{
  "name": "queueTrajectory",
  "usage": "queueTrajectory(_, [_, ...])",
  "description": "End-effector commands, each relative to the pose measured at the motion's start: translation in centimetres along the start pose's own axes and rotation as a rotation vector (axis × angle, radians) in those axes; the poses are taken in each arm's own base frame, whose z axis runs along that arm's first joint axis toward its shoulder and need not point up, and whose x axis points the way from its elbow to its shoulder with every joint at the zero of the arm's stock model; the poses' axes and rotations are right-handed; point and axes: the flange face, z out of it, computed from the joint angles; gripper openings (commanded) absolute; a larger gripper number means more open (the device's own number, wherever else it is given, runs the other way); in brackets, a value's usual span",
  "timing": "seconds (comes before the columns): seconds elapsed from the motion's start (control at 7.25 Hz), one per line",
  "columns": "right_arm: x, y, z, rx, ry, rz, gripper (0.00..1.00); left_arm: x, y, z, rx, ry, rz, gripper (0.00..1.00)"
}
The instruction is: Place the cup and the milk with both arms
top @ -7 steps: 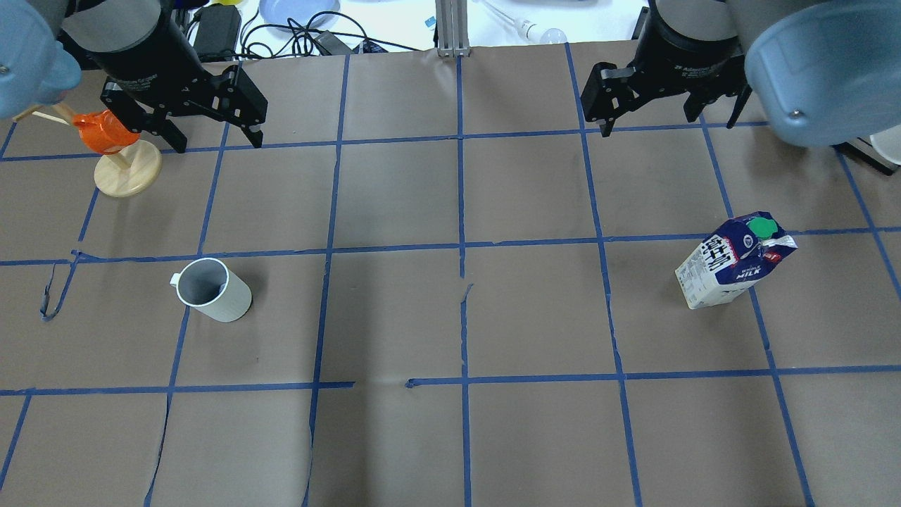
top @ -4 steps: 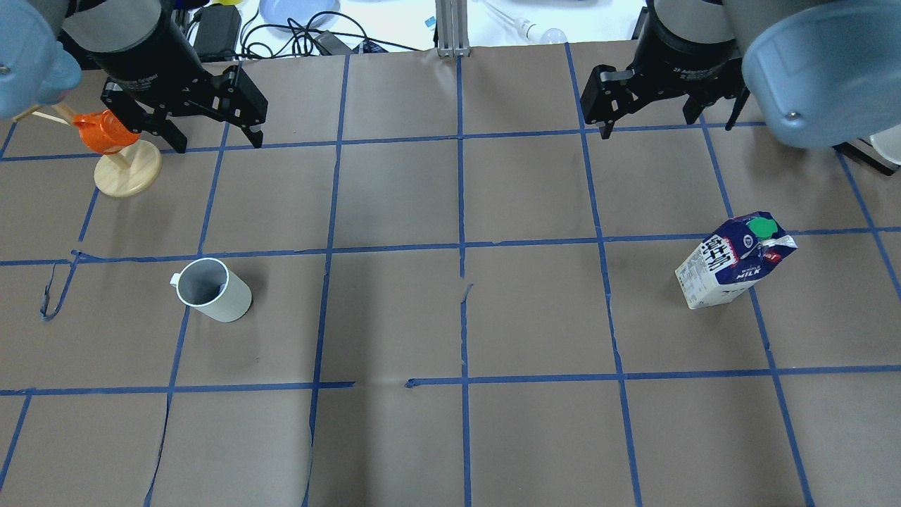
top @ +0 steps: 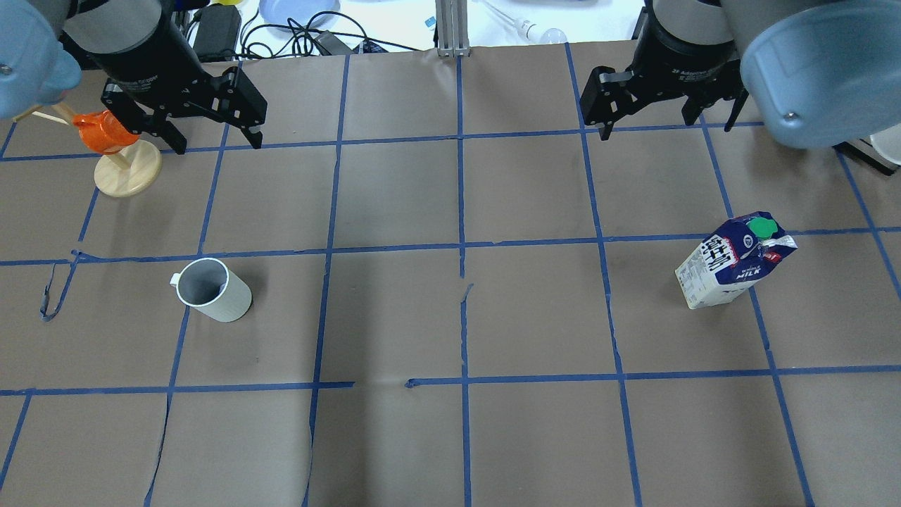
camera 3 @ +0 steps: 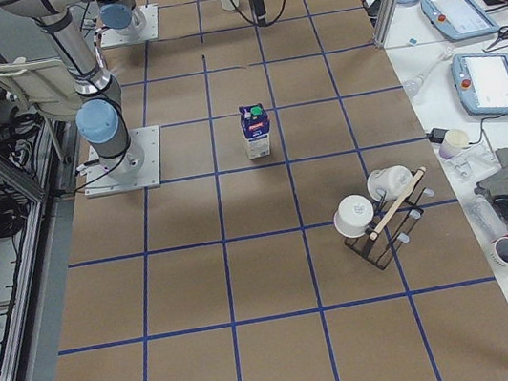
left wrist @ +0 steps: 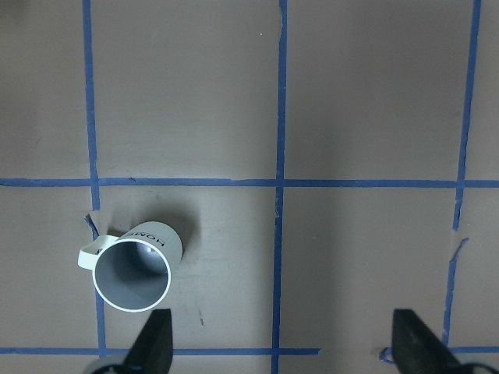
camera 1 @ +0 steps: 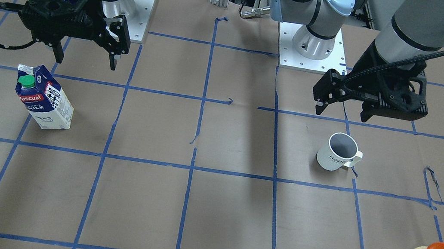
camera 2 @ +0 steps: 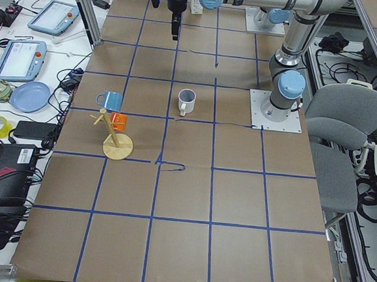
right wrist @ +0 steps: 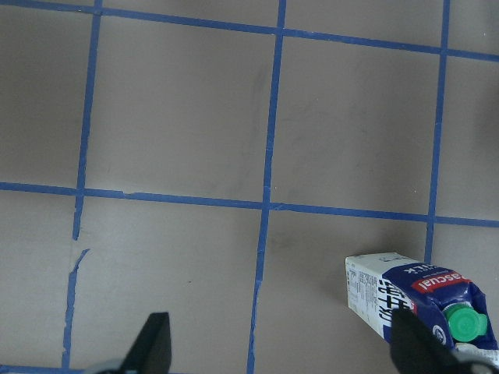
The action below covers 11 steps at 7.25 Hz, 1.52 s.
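Note:
The white cup [top: 213,290] with a grey inside stands upright on the table's left half; it also shows in the front view [camera 1: 337,151] and the left wrist view [left wrist: 132,269]. My left gripper [top: 217,144] is open and empty, high above the table and apart from the cup, which lies nearer the robot. The blue and white milk carton [top: 732,264] with a green cap stands on the right half, seen too in the front view [camera 1: 44,104] and the right wrist view [right wrist: 413,300]. My right gripper [top: 665,127] is open and empty, raised beyond the carton.
An orange cup [top: 105,134] hangs on a stand with a round wooden base [top: 128,176] at the far left, close to my left gripper. A dark rack with white mugs [camera 3: 379,214] stands at the right end. Cables and a blue plate [top: 299,10] lie past the far edge.
My right gripper has stayed in place in the overhead view. The left gripper, the cup and the milk have not moved.

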Motion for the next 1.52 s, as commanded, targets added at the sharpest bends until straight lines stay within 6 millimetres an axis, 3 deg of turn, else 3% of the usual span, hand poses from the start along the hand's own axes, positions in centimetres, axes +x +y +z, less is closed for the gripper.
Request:
queueTrajectory(0.0, [0.0,-0.1,0.2,-0.003,0.0,0.001,1.0,0.0,0.3,0.4,-0.007,-0.001,0.0,1.0])
queueTrajectory(0.83, [-0.8,0.5,-0.4,-0.029,-0.08,0.092,1.0,-0.2,0.5,0.2,-0.004,-0.001,-0.002,1.0])
queueTrajectory(1.24, [-0.8,0.6,-0.1,-0.036,-0.082,0.086,1.0,-1.1,0.1,0.8,-0.008,0.002,-0.022,1.0])
queueTrajectory(1.38, [-0.8,0.5,0.0,-0.036,-0.083,0.083,1.0,-2.8,0.0,1.4,-0.019,0.005,-0.068,1.0])
